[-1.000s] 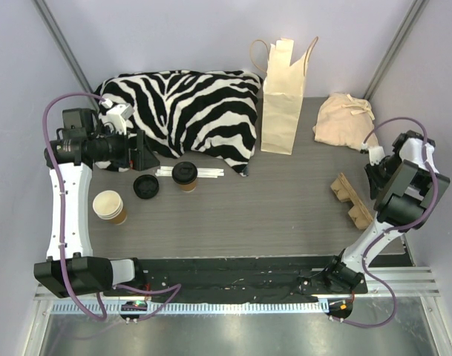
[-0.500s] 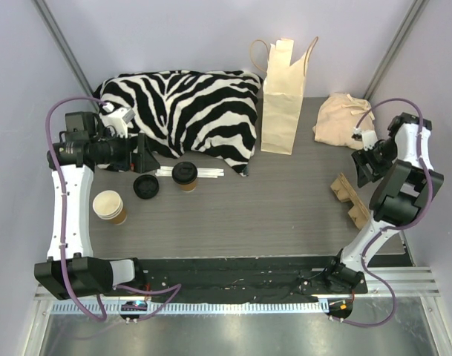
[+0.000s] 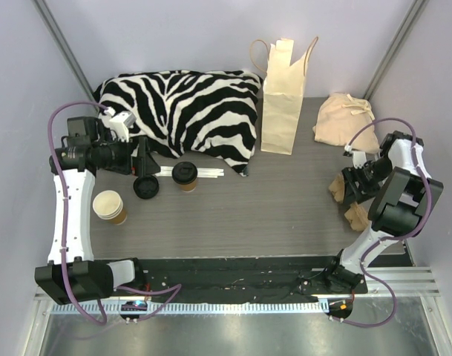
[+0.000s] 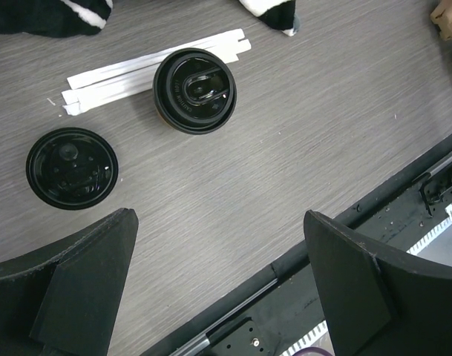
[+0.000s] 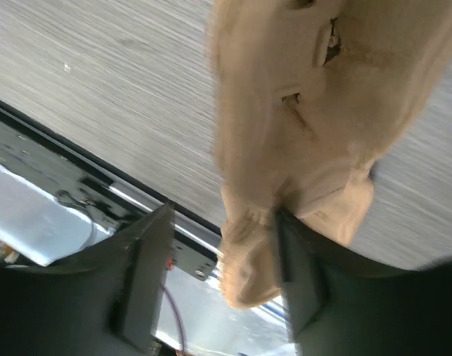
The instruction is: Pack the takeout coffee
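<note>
Table (image 3: 285, 215): grey wood-grain top.
Zebra cloth (image 3: 188, 104): far left; landmark.
Paper bag (image 3: 283, 96): just right of zebra cloth.
Beige cloth (image 3: 344, 119): well right of zebra cloth.
Cardboard carrier (image 5: 285, 111): well right of zebra cloth, nearer front.
Right gripper (image 5: 222, 219): jaws apart, straddling carrier end; contact unclear.
Left gripper (image 4: 218, 219): jaws wide apart, empty, by cloth's near-left edge.
White-topped cup (image 3: 109, 207): apart from cloth, front left.
Takeout coffee (image 4: 194, 90): upright, black-lidded, just in front of zebra cloth.
Loose black lid (image 4: 71, 168): near cloth's front edge.
Paper straws (image 4: 114, 74): along cloth's front edge.
</note>
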`<state>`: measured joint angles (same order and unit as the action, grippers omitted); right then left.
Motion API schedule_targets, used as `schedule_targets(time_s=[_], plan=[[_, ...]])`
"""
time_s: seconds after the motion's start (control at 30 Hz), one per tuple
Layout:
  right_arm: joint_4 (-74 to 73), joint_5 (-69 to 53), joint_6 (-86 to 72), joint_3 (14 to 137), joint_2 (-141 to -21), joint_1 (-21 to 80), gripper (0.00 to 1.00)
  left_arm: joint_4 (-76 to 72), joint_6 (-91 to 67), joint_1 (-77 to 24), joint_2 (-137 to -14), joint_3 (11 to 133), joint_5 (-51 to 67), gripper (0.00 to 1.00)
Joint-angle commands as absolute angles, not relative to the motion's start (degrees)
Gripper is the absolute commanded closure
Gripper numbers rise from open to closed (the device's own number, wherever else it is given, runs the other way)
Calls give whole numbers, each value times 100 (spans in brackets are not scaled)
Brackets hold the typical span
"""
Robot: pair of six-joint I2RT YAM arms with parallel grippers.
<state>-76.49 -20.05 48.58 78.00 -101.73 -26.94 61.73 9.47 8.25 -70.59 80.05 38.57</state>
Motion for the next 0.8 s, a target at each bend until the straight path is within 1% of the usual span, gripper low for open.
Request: schedule_targets(time_s=[0.0, 0.03, 0.07, 0.1, 0.13, 0.17, 0.27, 0.37, 0.6, 0.77], plan=[[-8200, -2495, 4711, 7498, -10055, -2540, 49, 5950, 1037, 800, -6829, 7954, 3832, 0], [-8157, -2548, 4650, 7462, -10011, -2514, 58, 5959, 1037, 809, -6820, 7937, 3832, 0], [-8121, -2584, 4597, 7427, -9967, -2453, 70, 5950, 1037, 800, -6812, 7928, 3832, 0], [-8078, -2619, 4553, 7357, -9845, -2409, 76, 5924, 1020, 800, -6803, 7910, 3832, 0], [-7903, -2593, 4422, 7322, -9765, -2347, 80, 5906, 1011, 809, -6794, 7875, 3849, 0], [-7771, -2541, 4343, 7269, -9678, -2294, 87, 5889, 967, 800, -6777, 7858, 3867, 0], [-7165, -2111, 4062, 7146, -9317, -2057, 95, 5792, 888, 800, -6802, 7796, 4033, 0], [-6698, -1706, 3973, 7233, -9228, -1829, 99, 5757, 783, 782, -6855, 7787, 4288, 0], [-6048, -1239, 4025, 7708, -9492, -1749, 99, 5652, 677, 528, -6917, 7752, 4184, 0], [-5239, -1029, 3938, 7401, -9238, -1609, 99, 5520, 607, 309, -6891, 7655, 4122, 0]])
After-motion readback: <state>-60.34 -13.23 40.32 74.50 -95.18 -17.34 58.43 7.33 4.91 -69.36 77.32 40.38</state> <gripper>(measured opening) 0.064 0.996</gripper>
